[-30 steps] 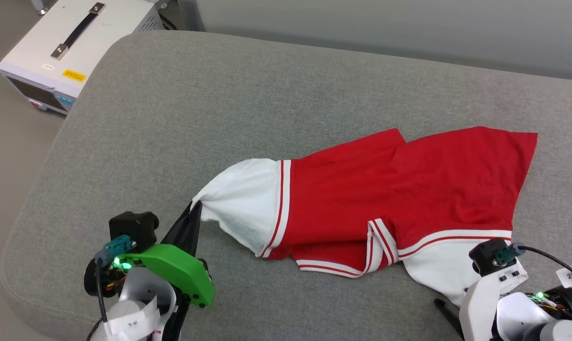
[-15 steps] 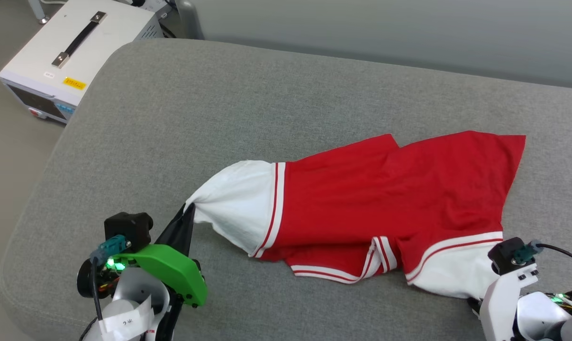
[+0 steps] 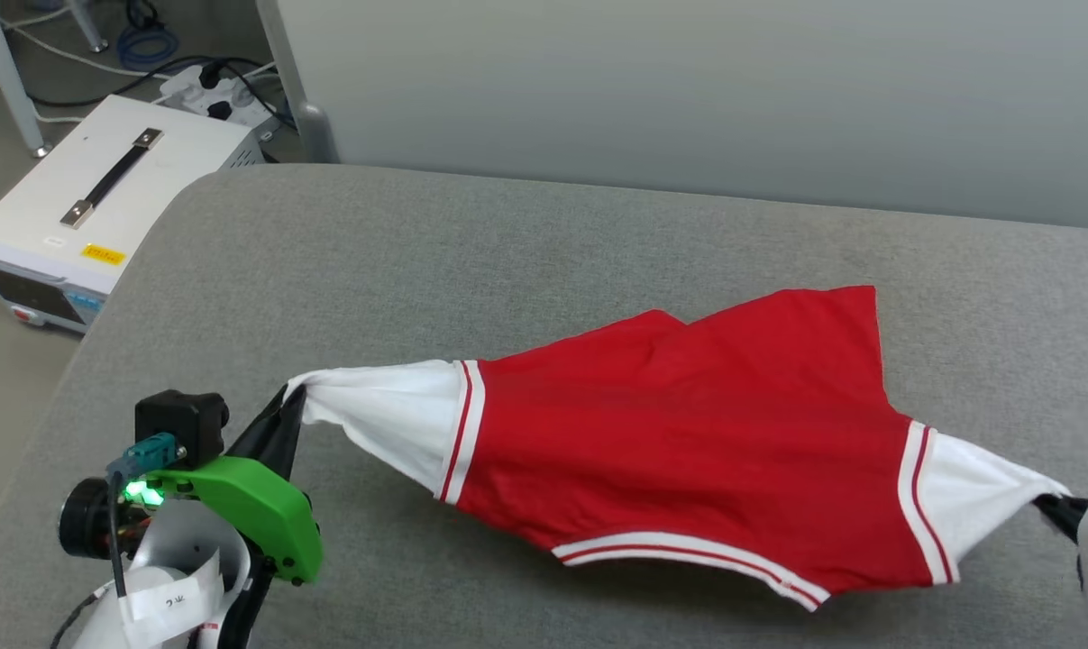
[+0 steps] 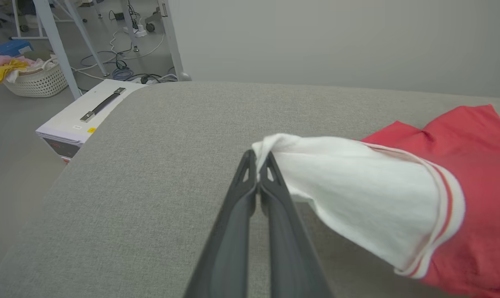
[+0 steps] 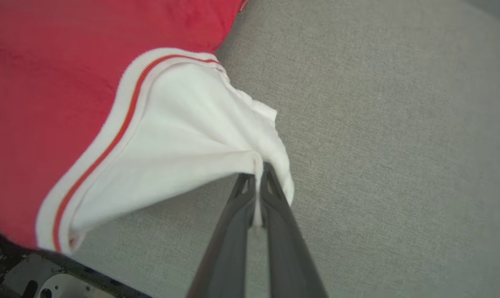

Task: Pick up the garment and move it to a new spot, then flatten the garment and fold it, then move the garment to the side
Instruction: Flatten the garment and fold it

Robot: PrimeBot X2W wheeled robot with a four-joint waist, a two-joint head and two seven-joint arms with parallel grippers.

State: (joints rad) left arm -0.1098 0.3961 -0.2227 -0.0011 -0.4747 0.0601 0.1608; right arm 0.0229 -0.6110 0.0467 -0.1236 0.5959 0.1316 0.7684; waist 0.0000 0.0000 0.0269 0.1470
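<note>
Left fingers (image 4: 254, 164): pressed together on the tip of one white sleeve end, with a pinch of cloth between them. In your head view they (image 3: 289, 403) sit at lower left, pointing up and to the right, and the sleeve is drawn to a point at their tips.

Right fingers (image 5: 257, 176): closed the same way, with white cloth of the other sleeve end caught between them and bunched over the tips. In the head view they (image 3: 1053, 505) are at the far right edge, lower half, mostly cut off by the frame.

Garment (image 3: 688, 424): red shirt strung between your two grips across the lower middle of the head view, taut from sleeve to sleeve. Red-and-white stripe trim shows at both sleeve seams and along the lower edge. Both sleeve ends are lifted off the grey padded bench (image 3: 507, 243); you cannot tell how much of the red body rests on it.

Surroundings: past the bench's rounded corner, upper left, a white box with a black handle (image 3: 84, 207) stands on the floor, with cables (image 3: 192, 77) beyond it. A pale basket of cloth (image 4: 34, 80) is at the upper left of the left wrist view. A grey wall (image 3: 688, 90) runs across the top.
</note>
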